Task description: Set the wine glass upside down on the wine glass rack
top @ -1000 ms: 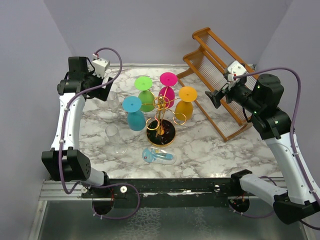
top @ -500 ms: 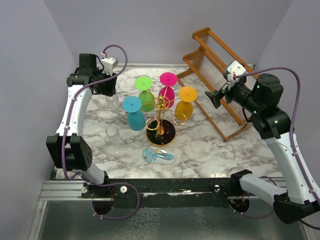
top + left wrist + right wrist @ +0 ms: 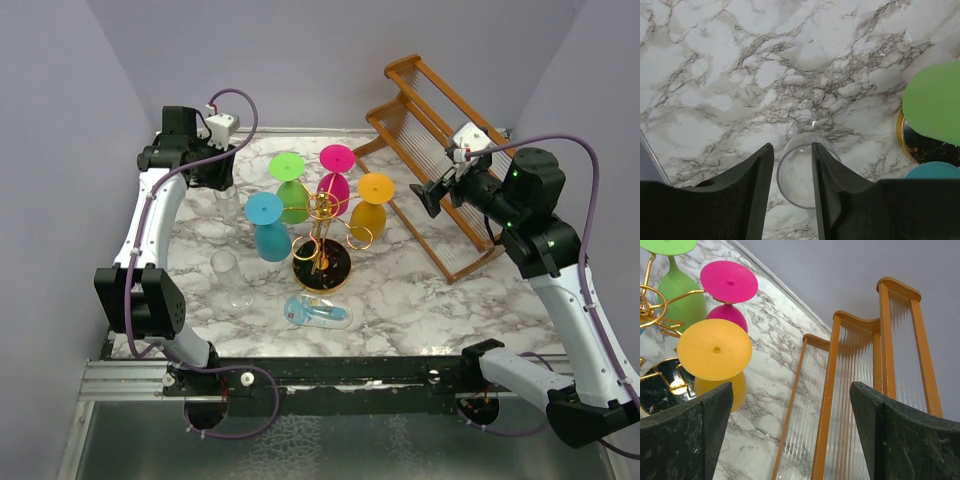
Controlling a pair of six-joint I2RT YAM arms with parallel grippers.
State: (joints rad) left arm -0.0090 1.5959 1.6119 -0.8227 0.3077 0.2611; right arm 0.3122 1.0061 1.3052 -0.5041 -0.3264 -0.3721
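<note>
Near the far left corner of the marble table (image 3: 430, 290), a clear wine glass (image 3: 796, 182) is shown standing, apparently mouth-up, directly beneath the left gripper (image 3: 792, 147). That gripper's fingers are parted by a moderate gap and hold nothing. The right gripper (image 3: 791, 390) is spread wide and empty, held aloft beside the wooden slatted rack (image 3: 840, 380) at the far right. The wine glass rack (image 3: 338, 270), mid-table, is seen carrying coloured glasses (image 3: 288, 200) inverted. The clear glass is judged light, rigid, slick and brittle. Since it must be inverted, a gentle but secure pinch on the bowl wall near the rim, or across the bowl, is advised. Its stem cannot be made out.
</note>
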